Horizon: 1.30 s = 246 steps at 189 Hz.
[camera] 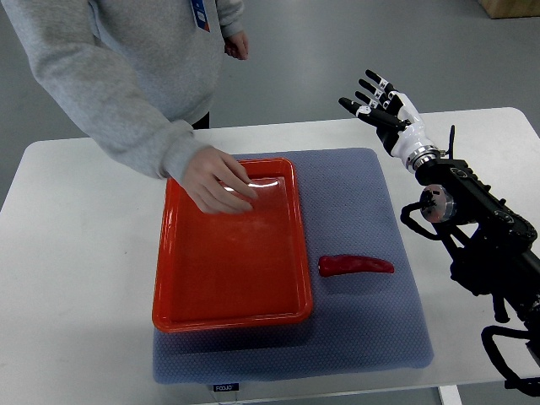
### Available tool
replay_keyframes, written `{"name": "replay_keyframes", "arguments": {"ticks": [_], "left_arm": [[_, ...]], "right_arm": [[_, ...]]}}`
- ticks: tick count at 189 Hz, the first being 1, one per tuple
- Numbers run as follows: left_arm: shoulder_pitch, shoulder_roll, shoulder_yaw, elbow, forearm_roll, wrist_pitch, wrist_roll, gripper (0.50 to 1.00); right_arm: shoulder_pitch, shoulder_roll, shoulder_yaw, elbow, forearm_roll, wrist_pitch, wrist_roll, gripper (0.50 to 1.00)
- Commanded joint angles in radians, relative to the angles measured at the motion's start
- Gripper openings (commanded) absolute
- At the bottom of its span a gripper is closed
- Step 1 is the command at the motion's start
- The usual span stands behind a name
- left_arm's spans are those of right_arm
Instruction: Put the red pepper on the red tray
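A long red pepper (355,266) lies on the grey mat (354,202), just right of the red tray (232,253). The tray itself holds nothing. My right hand (375,103) hovers at the table's far right, well beyond the pepper, fingers spread and holding nothing. Its black arm (481,236) runs down the right edge. The left arm does not show.
A person in a grey sweatshirt leans in from the top left, one hand (218,179) in the air over the tray's far end. The mat lies on a white table (76,253); its front edge runs near the bottom of the picture.
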<state>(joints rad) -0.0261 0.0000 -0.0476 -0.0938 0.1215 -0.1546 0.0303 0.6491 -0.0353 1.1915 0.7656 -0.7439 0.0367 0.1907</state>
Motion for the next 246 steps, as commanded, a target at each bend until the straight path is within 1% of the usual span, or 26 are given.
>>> {"name": "replay_keyframes", "arguments": {"ticks": [1,246], "left_arm": [[0.000,0.000,0.000,0.000,0.000,0.000,0.000,1.000],[0.002,0.000,0.002,-0.006,0.001,0.000,0.000,1.000]], "right_arm": [[0.003,0.002,0.000,0.000,0.000,0.000,0.001,0.919],[0.026,-0.008,-0.004,0.000,-0.012,0.000,0.001,0.919]]}}
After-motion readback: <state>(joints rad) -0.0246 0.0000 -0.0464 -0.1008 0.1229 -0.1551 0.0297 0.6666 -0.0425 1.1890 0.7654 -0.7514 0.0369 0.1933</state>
